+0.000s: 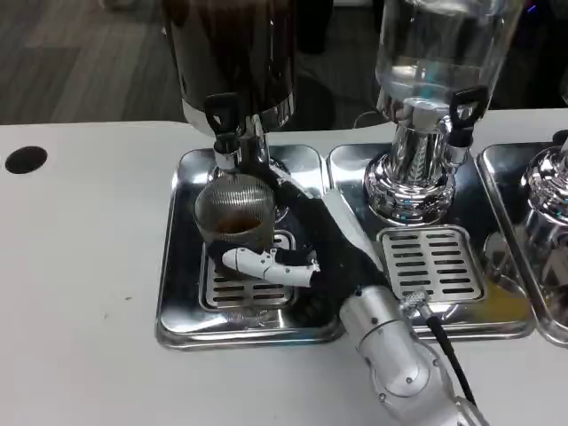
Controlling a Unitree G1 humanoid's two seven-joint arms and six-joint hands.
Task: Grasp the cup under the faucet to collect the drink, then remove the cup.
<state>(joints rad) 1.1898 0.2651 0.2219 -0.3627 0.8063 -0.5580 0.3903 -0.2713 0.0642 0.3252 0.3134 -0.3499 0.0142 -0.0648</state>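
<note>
Forearm first, at the lower centre-right of the frame: my right silver arm rises from the bottom edge of the table [80, 293] toward the middle. At its end the right robot hand [297, 248] is wrapped around the cup [233, 217], one white finger lying across the front of it and the rest reaching behind, so I read it as grasping the cup.

The cup stands on the slotted grille of the left drip tray [177, 293], just left of centre, directly beneath the faucet [225, 142] of the dark dispenser [235, 53] in the upper middle. I see brown liquid in the cup, roughly half up its wall, though the glare makes the level hard to judge. I cannot tell whether drink is running from the faucet right now.

My reading: the grasp is done and collecting is under way or nearly finished. What is left is to lift or slide the cup out from under the faucet, clear of the tray.

Further right, the clear dispenser [426, 62] stands on its own tray, untouched.
</note>
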